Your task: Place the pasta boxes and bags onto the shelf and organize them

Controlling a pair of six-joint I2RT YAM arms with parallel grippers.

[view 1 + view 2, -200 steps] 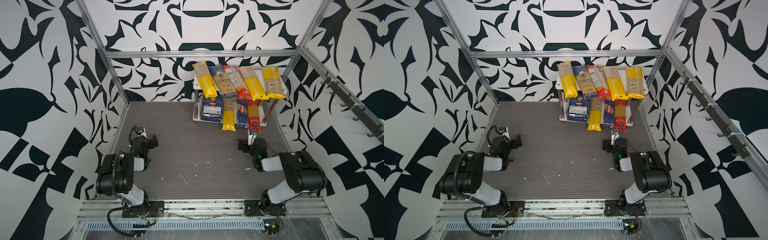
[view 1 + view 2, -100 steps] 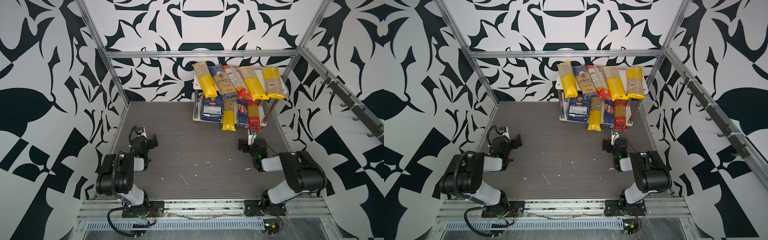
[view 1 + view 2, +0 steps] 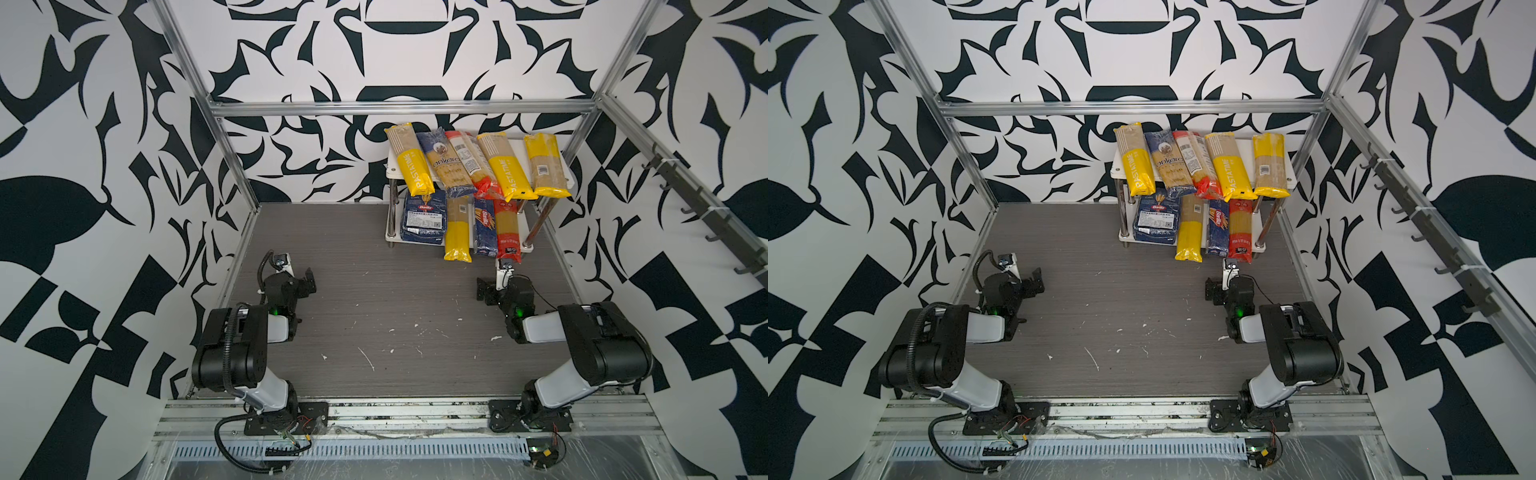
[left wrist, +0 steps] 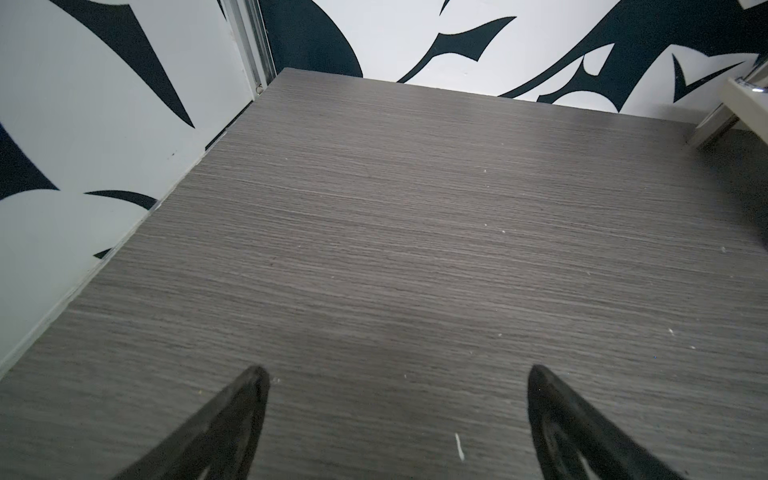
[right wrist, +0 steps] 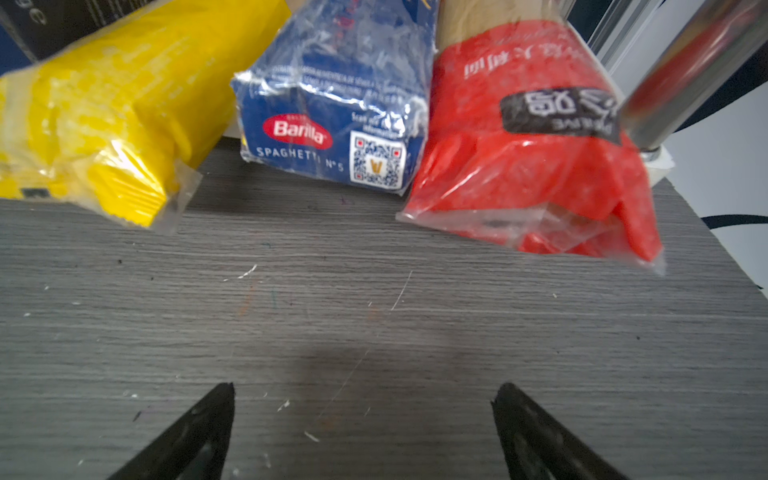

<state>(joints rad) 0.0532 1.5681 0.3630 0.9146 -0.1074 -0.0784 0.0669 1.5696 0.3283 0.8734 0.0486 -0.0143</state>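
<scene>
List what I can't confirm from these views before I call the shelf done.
Both top views: the far ends of the lower-tier wide Barilla box, yellow-ended bag, Barilla spaghetti box and red-ended bag are hidden under the top-tier bags.
Left wrist view: the shelf shows only a corner at the frame edge.
Right wrist view: those packages' lengths are cut off by the frame edge.

left gripper (image 4: 397, 370): jaws spread wide, only tabletop between | table (image 4: 395, 208): grey woodgrain, white specks (image 4: 459, 445) near gripper | wall (image 4: 104, 104): black-white, beyond gripper | shelf (image 4: 744, 99): white corner, far from gripper
</scene>
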